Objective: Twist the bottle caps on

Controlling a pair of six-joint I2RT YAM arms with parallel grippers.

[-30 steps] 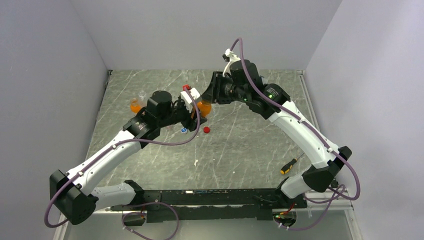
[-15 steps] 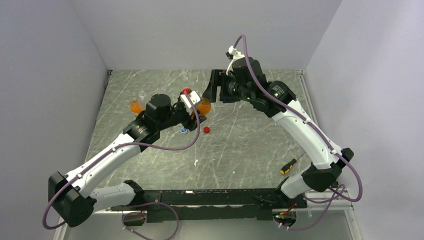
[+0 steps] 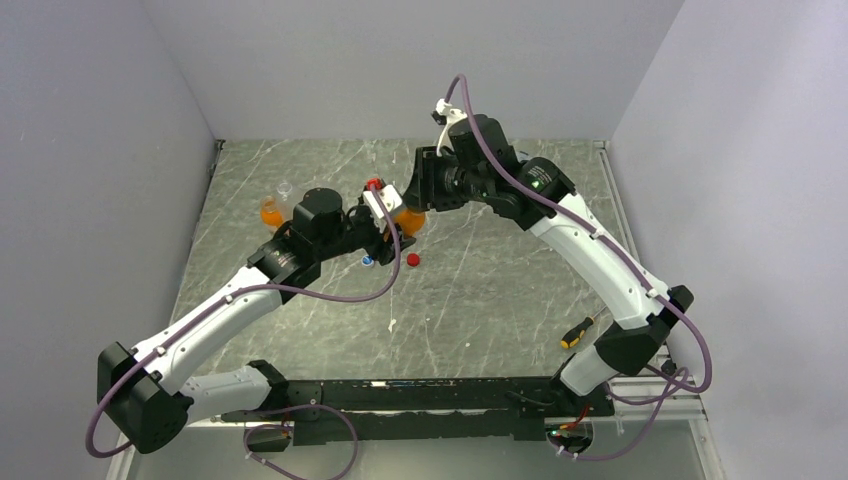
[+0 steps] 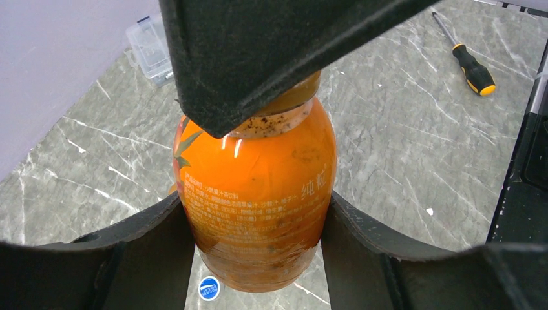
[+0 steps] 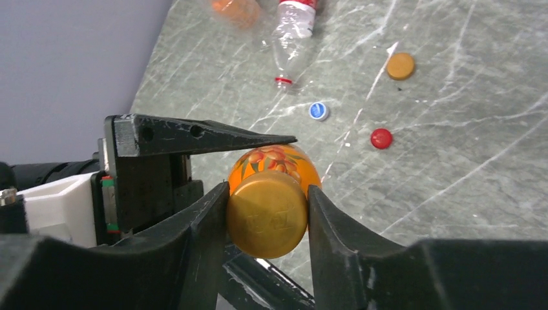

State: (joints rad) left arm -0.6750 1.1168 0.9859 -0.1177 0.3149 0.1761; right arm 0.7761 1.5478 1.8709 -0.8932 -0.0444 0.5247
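Now, right end effector (image 5: 267, 197): fingers pressed onto the orange cap (image 5: 266, 223) from both sides, the cap sitting on the neck of the orange bottle (image 4: 258, 200). Left end effector (image 4: 255, 226): pinching that bottle across its belly, one finger touching each flank. The bottle looks lifted off the bench (image 5: 465, 161), as far as we can judge. The right end effector points along the bottle's axis, the left one across it.

Step in hand, our reading: turning this cap down onto its thread. We cannot tell how far the thread has caught, because a black finger hides the joint in the left wrist view.

To do it well:
- Rotate the right wrist about the cap's own centre, with no sideways drag.
- Hold the left grip firm so the bottle does not spin along.
- Push lightly along the axis so the thread bites without crossing.
- Stop when the cap resists.

Beyond the right end effector, on the bench: blue cap (image 5: 317, 111), red cap (image 5: 381, 138) and loose orange cap (image 5: 400, 66), each apart. Farther out: clear bottle (image 5: 294, 39), no cap on it that we can see, and second orange bottle (image 5: 236, 8) at the view's edge. Screwdriver (image 4: 474, 61) lies well apart from the left end effector.
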